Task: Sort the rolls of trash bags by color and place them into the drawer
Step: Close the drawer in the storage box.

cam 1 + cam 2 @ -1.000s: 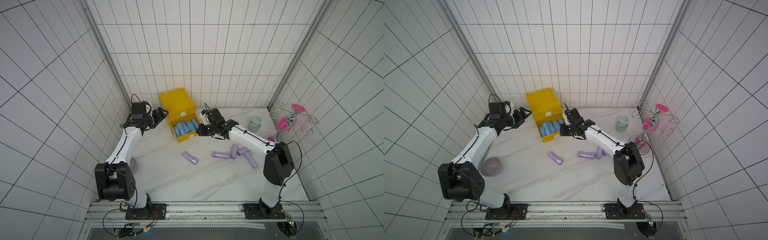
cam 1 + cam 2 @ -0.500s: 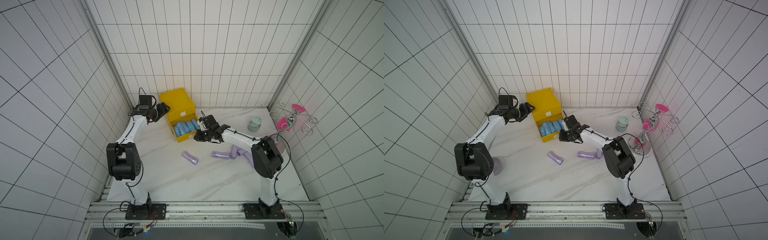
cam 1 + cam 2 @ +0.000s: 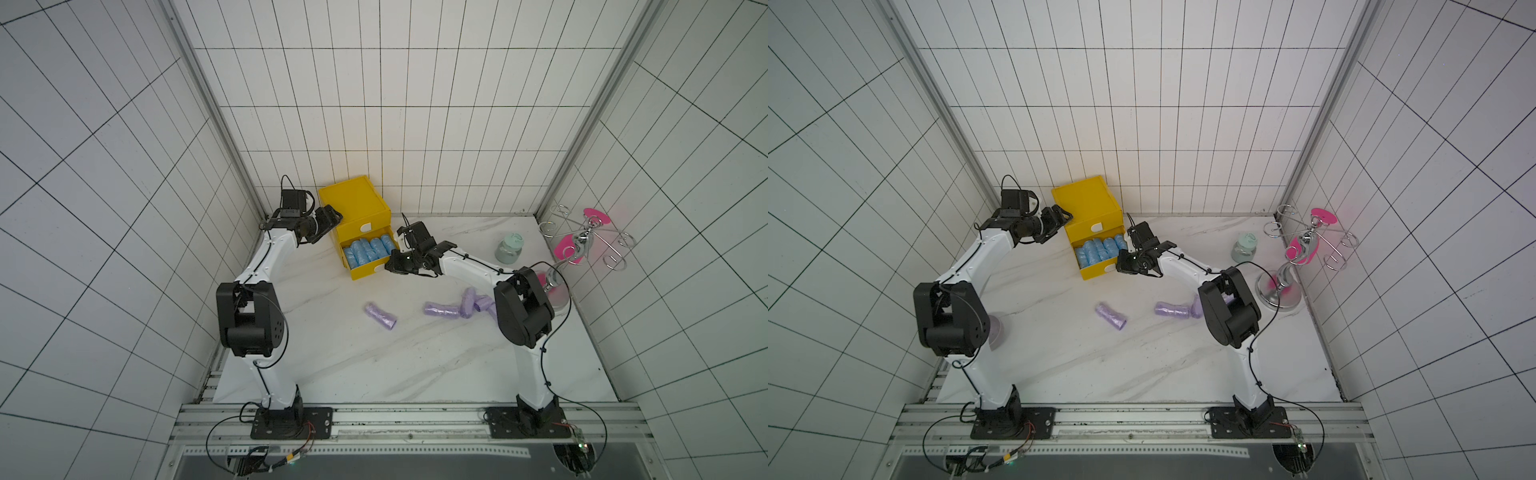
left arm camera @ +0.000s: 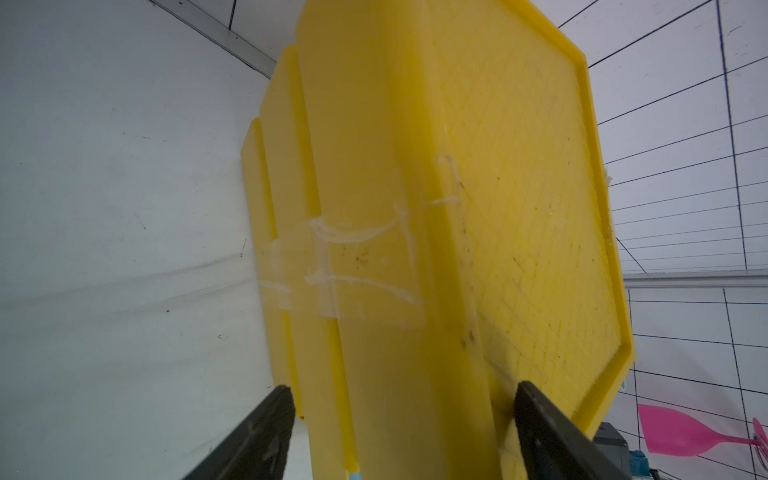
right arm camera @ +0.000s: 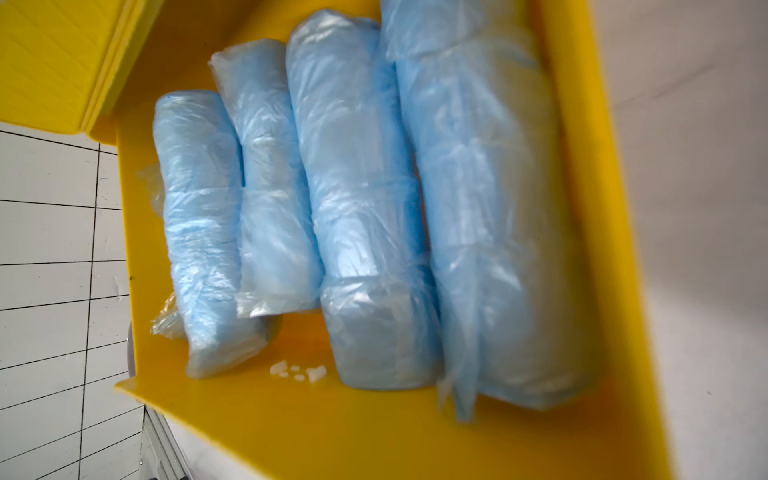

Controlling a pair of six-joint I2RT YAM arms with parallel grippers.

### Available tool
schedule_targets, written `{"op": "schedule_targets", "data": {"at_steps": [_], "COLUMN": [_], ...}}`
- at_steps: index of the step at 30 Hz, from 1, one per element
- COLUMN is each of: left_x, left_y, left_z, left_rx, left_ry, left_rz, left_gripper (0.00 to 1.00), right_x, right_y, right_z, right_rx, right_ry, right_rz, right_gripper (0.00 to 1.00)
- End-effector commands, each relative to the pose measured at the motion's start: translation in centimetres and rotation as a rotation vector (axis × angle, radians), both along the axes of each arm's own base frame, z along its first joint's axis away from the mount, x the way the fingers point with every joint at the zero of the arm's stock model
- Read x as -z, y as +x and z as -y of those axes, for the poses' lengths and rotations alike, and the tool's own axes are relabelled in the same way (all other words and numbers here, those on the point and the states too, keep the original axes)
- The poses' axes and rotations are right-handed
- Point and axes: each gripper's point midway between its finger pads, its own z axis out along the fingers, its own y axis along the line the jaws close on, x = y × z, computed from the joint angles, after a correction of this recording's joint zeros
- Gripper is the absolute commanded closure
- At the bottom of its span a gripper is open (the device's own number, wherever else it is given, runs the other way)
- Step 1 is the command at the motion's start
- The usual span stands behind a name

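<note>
While the blue rolls lie side by side in the open yellow drawer, we see the right claw pressed together at its front corner, the left claw spread around the cabinet edge, and lilac rolls on the table.

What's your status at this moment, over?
Left gripper wide, straddling yellow cabinet, grip unclear. Right gripper shut at open drawer front corner. Blue rolls in drawer; lilac rolls on table. Jar stands apart from them.
</note>
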Motion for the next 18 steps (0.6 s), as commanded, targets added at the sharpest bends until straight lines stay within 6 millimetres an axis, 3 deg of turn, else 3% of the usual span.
{"op": "schedule_targets", "data": {"at_steps": [1, 10, 18], "left_x": [1.7, 2.0, 2.5], "left_y": [0.0, 0.2, 0.2], "left_z": [0.1, 0.2, 0.0], "left_rx": [0.015, 0.019, 0.022], "left_ry": [0.020, 0.015, 0.021], "left_rz": [-0.043, -0.054, -0.064], "left_gripper": [0.18, 0.18, 0.19], "right_x": [-2.4, -2.3, -2.5], "right_y": [2.5, 5.7, 5.7], "right_z": [-1.6, -3.0, -1.9], "right_rx": [0.023, 0.101, 0.144], "right_ry": [0.079, 0.182, 0.166], "right_rz": [0.060, 0.045, 0.067], "right_gripper": [0.91, 0.90, 0.90]}}
